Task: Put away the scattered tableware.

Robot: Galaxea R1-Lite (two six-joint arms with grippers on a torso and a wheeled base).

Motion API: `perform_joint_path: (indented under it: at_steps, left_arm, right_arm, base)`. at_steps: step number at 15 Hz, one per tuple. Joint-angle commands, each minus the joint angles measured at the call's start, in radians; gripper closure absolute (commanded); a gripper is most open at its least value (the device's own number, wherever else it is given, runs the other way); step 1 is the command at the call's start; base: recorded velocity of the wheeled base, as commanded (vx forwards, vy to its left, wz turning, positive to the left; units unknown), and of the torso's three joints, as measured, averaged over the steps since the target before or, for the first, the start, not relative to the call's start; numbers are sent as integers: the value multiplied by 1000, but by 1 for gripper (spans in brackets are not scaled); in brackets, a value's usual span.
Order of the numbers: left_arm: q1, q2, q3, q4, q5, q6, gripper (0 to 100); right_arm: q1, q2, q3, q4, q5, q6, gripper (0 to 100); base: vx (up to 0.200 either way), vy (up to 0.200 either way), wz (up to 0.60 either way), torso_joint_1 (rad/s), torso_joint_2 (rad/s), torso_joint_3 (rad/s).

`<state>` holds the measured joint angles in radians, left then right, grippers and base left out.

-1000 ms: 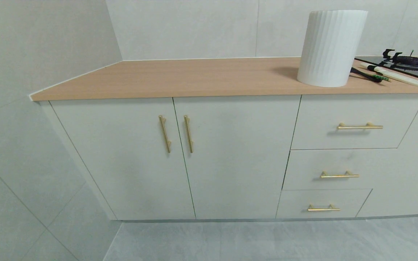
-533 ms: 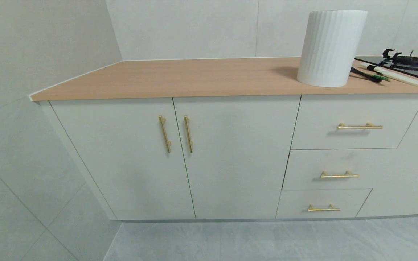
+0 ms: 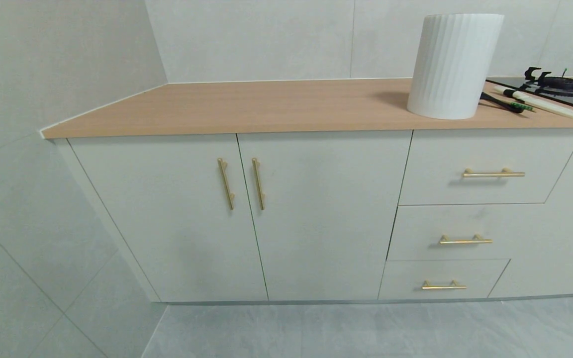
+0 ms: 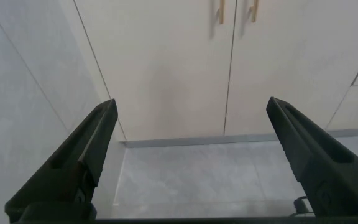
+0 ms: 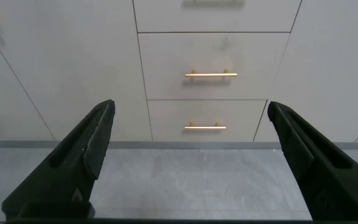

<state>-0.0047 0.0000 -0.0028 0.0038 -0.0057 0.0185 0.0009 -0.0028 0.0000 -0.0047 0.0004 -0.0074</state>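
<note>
While the left gripper (image 4: 190,107) and right gripper (image 5: 190,107) hang spread wide and empty, low before the cupboard doors (image 4: 166,62) and drawers (image 5: 213,56), nothing looks put away yet. The utensils (image 3: 540,104) lie well above both jaws on the countertop (image 3: 266,104), just beside the white ribbed holder (image 3: 455,64). By my read, every pick-up is left to do.
</note>
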Motion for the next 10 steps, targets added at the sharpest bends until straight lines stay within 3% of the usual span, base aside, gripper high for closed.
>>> perform_joint_path:
  at_steps: [1, 2, 3, 4, 6, 7, 10]
  left_arm:
    - [0, 0, 1, -1, 0, -5, 0]
    - [0, 0, 3, -2, -14, 26, 0]
    - [0, 0, 3, -1, -39, 89, 0]
    - [0, 0, 3, 1, -42, 100, 0]
    - [0, 0, 1, 1, -40, 61, 0]
    - [0, 0, 1, 2, -37, 8, 0]
    - [0, 0, 0, 1, -22, -19, 0]
  right_arm:
    - [1, 3, 0, 0, 0, 0, 0]
    - [1, 3, 0, 2, -2, 0, 0]
    - [1, 3, 0, 0, -2, 6, 0]
    - [1, 3, 0, 0, -5, 15, 0]
    - [1, 3, 0, 0, -5, 14, 0]
    - [1, 3, 0, 0, -5, 17, 0]
    - [1, 3, 0, 0, -5, 15, 0]
  base:
    - [0, 0, 0, 0, 0, 0]
    - [0, 0, 0, 0, 0, 0]
    - [0, 0, 0, 0, 0, 0]
    - [0, 0, 0, 0, 0, 0]
    - [0, 0, 0, 0, 0, 0]
    - [0, 0, 0, 0, 0, 0]
    - [0, 0, 0, 0, 0, 0]
